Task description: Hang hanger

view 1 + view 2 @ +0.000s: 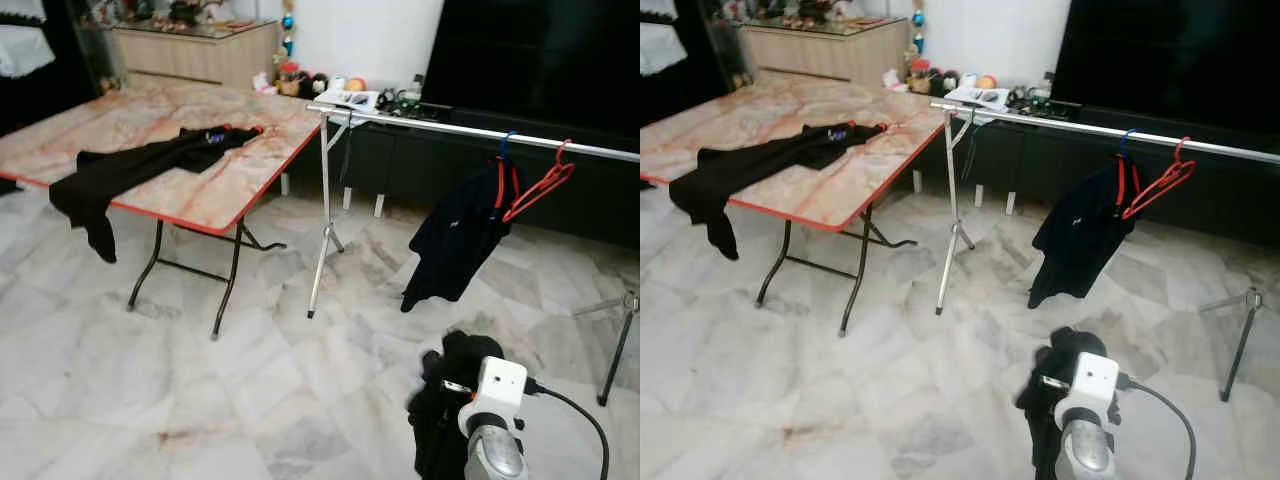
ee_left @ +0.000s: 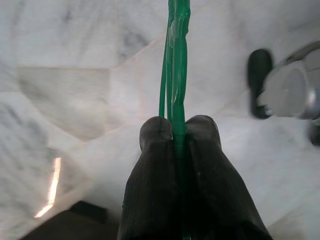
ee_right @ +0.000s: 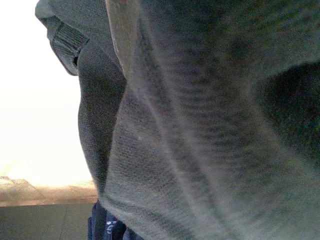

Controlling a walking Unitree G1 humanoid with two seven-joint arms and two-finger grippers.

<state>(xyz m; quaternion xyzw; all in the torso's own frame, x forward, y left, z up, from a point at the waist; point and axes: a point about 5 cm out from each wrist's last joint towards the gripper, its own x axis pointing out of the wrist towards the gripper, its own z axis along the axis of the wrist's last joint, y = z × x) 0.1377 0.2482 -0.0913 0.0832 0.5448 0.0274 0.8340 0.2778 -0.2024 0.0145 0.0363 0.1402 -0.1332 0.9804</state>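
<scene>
A thin green hanger [image 2: 175, 60] is pinched between the two black fingers [image 2: 155, 170] of the left gripper [image 2: 177, 131], which are closed tight on it just below where its wires run together; the hanger reaches away from the fingertips over the pale marble floor [image 1: 200, 400]. The right gripper is buried in a dark knitted garment [image 3: 200, 130] that presses up against its wrist camera, so I cannot tell how its fingers stand; in the head views the right arm [image 1: 492, 420] rises at the lower edge with that black cloth [image 1: 450, 400] bunched over its end. Ahead stands a silver clothes rail [image 1: 480, 130] on thin metal legs. From its bar hangs a dark shirt [image 1: 455, 235] on a blue hanger, and just beside it, further along the bar, a bare red hanger [image 1: 540, 185] hangs tilted. To the left of the rail is a folding table [image 1: 150, 130] with a marbled top and red edge; a black garment [image 1: 130, 170] lies spread across it, one end drooping over the near edge. Behind the rail a low dark cabinet [image 1: 420, 160] carries small cluttered items [image 1: 370, 95], too small to identify, and a wooden sideboard [image 1: 195, 50] stands against the far wall.
</scene>
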